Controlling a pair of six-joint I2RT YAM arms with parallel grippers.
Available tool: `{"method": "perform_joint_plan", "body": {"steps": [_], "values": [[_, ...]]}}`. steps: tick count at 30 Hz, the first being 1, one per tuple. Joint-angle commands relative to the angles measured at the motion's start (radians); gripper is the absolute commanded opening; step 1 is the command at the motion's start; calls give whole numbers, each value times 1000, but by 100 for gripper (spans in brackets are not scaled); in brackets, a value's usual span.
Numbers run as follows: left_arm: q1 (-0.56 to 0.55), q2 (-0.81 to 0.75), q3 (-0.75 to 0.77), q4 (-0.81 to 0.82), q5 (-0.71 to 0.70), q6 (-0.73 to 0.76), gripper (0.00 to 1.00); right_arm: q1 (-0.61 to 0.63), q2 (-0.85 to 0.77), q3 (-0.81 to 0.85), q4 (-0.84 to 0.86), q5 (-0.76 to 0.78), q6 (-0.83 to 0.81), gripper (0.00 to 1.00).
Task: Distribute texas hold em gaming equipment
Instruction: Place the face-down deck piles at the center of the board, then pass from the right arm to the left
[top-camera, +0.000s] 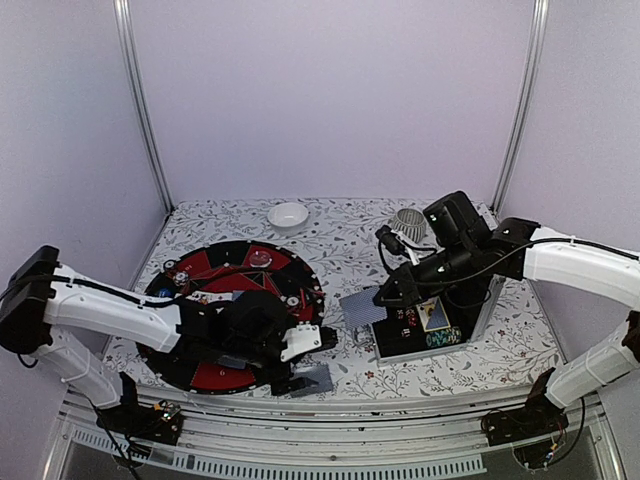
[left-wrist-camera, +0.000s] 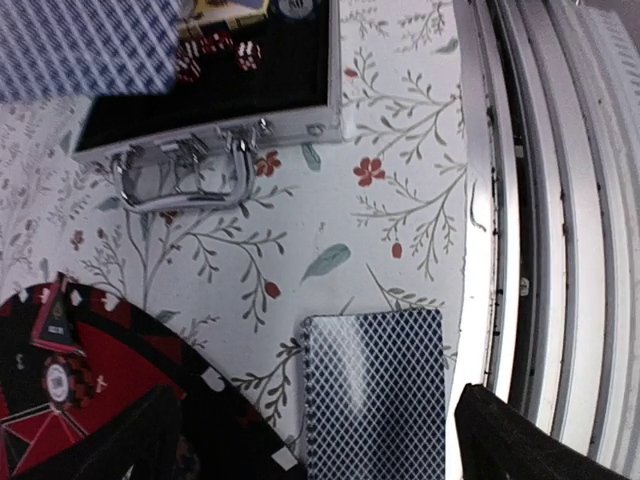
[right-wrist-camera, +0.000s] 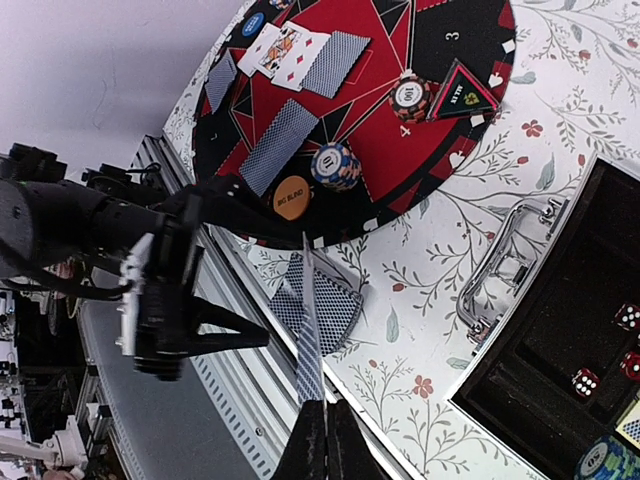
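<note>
Right now our left gripper (left-wrist-camera: 318, 420) hangs with its fingers (left-wrist-camera: 510, 440) spread wide, one on either side of the blue patterned-back cards (left-wrist-camera: 375, 380). These lie flat on the floral tablecloth (left-wrist-camera: 400, 200), just beside the round poker mat (left-wrist-camera: 40, 440) and near the table's front rail. Our right gripper (right-wrist-camera: 322, 440) has its fingers pinched together on a single patterned-back card (right-wrist-camera: 308, 330), held edge-on above the cloth near the open aluminium case (right-wrist-camera: 540, 330). On the mat we see face-down cards, three face-up ones, a striped chip (right-wrist-camera: 335, 165), an orange big-blind disc (right-wrist-camera: 291, 197) and a red triangular marker (right-wrist-camera: 462, 95).
</note>
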Motion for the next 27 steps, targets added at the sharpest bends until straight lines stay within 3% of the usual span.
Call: {"method": "perform_joint_plan", "body": {"steps": [1, 5, 8, 13, 15, 18, 19, 22, 25, 27], "values": [[-14, -208, -51, 131, -38, 70, 98, -5, -10, 94, -127, 26, -53, 2], [-53, -455, -128, 252, -124, 191, 98, -4, -6, 162, -183, -12, -79, 2], [-127, -590, -177, 354, -224, 383, 98, -3, -7, 188, -173, -137, -90, 2], [-349, -562, -125, 332, -502, 693, 96, 2, -2, 196, -135, -274, -72, 2], [-420, -483, -93, 337, -635, 800, 87, 8, 0, 190, -112, -324, -59, 2], [-487, -412, -90, 419, -760, 977, 53, 23, 5, 185, -88, -397, -40, 2], [-501, -401, -94, 444, -781, 1028, 48, 27, 3, 179, -74, -417, -32, 2], [-512, -402, -109, 518, -799, 1134, 48, 44, 8, 175, -68, -433, -12, 2], [-512, -426, -123, 520, -783, 1160, 60, 67, 19, 171, -65, -434, -11, 2], [-513, -426, -131, 515, -779, 1171, 63, 84, 28, 173, -53, -441, -7, 2]]}}
